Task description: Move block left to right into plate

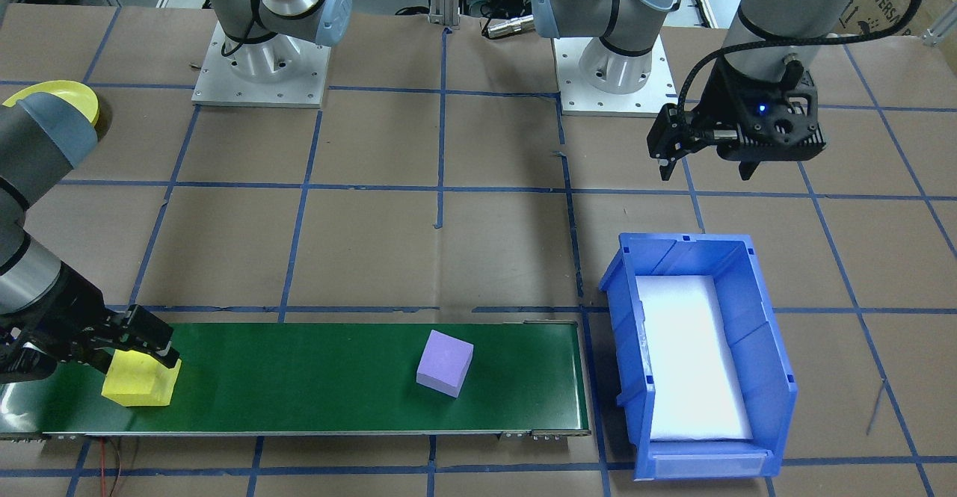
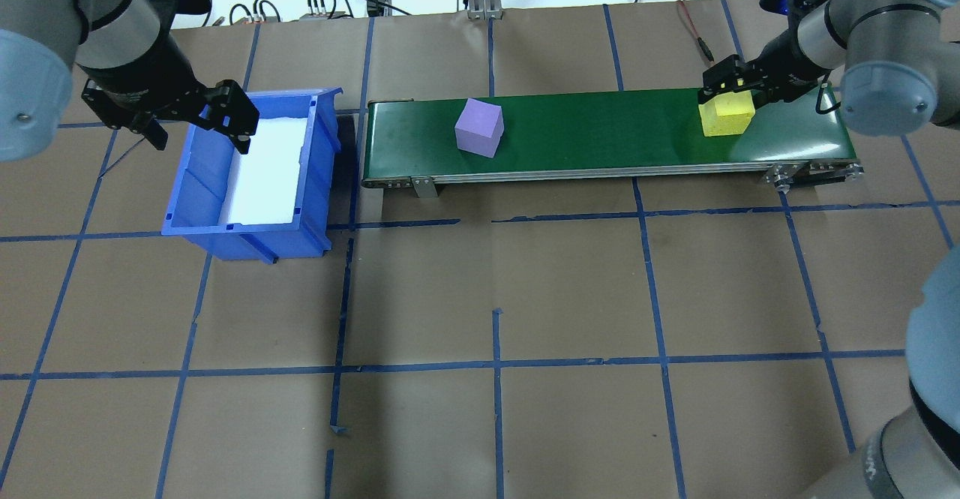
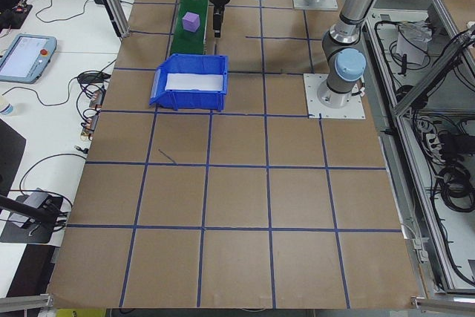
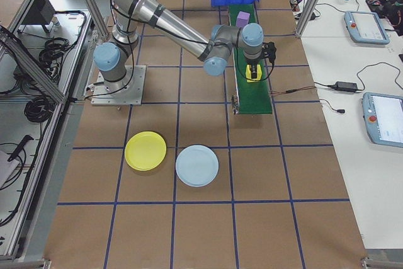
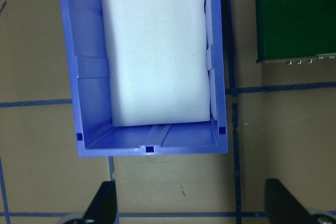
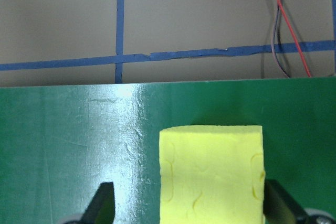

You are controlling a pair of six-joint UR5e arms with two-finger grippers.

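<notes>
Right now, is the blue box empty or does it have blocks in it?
No blocks. The blue box holds only white foam padding; the purple block and yellow block sit on the green belt.

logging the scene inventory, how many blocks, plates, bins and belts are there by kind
blocks: 2, yellow block and purple block
plates: 2, yellow plate and light blue plate
bins: 1, blue bin
conveyor belts: 1, green belt
total: 6
</notes>
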